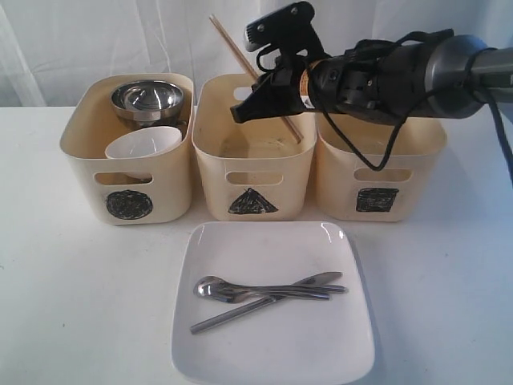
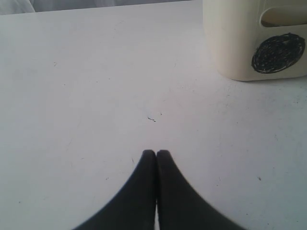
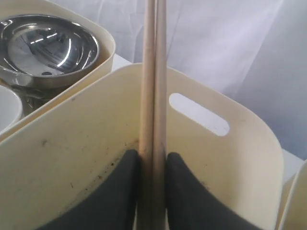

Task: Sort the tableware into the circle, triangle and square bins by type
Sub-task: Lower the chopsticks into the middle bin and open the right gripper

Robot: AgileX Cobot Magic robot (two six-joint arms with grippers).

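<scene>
Chopsticks (image 1: 240, 54) are what I am watching most. My right gripper (image 1: 255, 103) is pinched tight on the wooden pair, and they sit side by side between its pads (image 3: 120, 191). The gripper hangs over the triangle bin (image 1: 212, 180). The chopsticks are tilted. One end pokes up high above the gripper. The other end points down into the bin under it, close to the wall on the square bin (image 1: 337, 192) side.

I think a few things could go wrong. The sticks are long and the bin is not very deep. If I let go from up here, they may bounce, lean on the rim and tip out. One stick may also slide loose before the other and fall apart from it. A stick that falls out could land on the white square plate (image 1: 353, 337), down in front of the gripper, and knock the steel cutlery (image 1: 264, 290) lying there. If I swing sideways, the high end may catch something.

My left gripper (image 2: 156, 154) is closed on nothing over the bare table (image 2: 72, 96). The circle bin (image 2: 230, 43) stands a little way past its tips.
</scene>
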